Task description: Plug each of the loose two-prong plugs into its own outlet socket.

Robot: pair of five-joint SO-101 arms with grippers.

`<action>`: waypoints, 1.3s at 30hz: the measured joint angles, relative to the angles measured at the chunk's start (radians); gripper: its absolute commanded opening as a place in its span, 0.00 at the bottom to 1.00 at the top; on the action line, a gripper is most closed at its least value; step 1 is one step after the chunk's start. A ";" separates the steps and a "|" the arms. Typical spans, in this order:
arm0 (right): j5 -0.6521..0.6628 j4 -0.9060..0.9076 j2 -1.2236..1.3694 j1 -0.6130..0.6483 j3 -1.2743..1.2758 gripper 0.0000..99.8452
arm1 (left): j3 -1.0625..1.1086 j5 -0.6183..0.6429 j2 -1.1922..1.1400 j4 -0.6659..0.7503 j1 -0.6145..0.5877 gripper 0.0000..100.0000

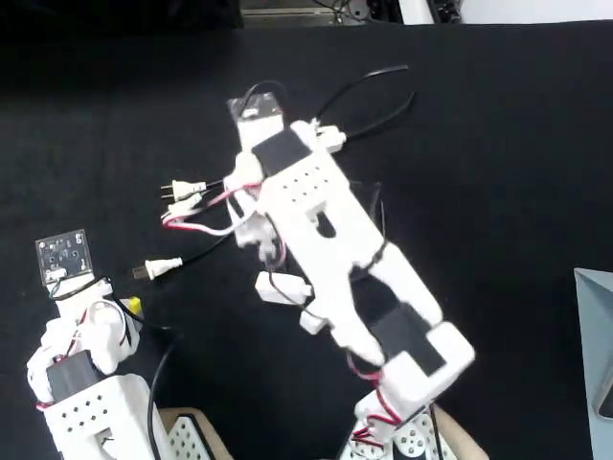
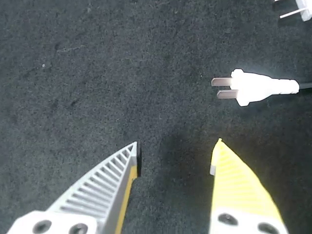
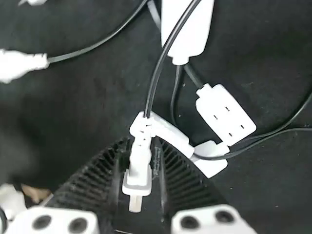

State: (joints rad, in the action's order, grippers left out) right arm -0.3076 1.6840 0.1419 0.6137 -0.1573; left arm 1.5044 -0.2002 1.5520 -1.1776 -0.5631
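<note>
Your right hand (image 3: 141, 146) was clamped shut on a white plug (image 3: 138, 168), its prongs pointing back toward the wrist and its black cord (image 3: 156, 73) leading away. You had a white socket block (image 3: 226, 114) lying near it on the counter (image 3: 73, 107). Your left hand (image 2: 178, 144) stood wide open above the counter, holding nothing. A loose plug (image 2: 256, 87) lay flat just beyond its yellow finger (image 2: 236, 185), both prongs bare.
</note>
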 measured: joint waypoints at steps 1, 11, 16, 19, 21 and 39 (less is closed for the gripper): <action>0.023 -0.026 -0.023 0.006 0.051 0.01 | 0.000 0.000 0.000 0.000 0.000 0.25; 0.216 -0.347 -0.195 0.078 0.543 0.01 | 0.000 0.000 0.000 0.000 0.000 0.25; 0.219 -0.463 -0.299 0.080 0.643 0.01 | 0.000 0.000 0.000 0.000 0.000 0.25; 0.222 -0.535 -0.376 0.080 0.690 0.01 | 0.000 0.000 0.000 0.000 0.000 0.25; 0.226 -0.595 -0.433 0.080 0.730 0.01 | 0.000 0.000 0.000 0.028 0.003 0.25; 0.226 -0.974 -1.096 0.259 1.234 0.01 | 0.000 0.269 0.000 0.434 0.296 0.24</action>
State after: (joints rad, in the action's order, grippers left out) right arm -0.0821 0.7096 -0.9536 0.8730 1.0764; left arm 1.5044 0.0683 1.5520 -0.7434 -0.2670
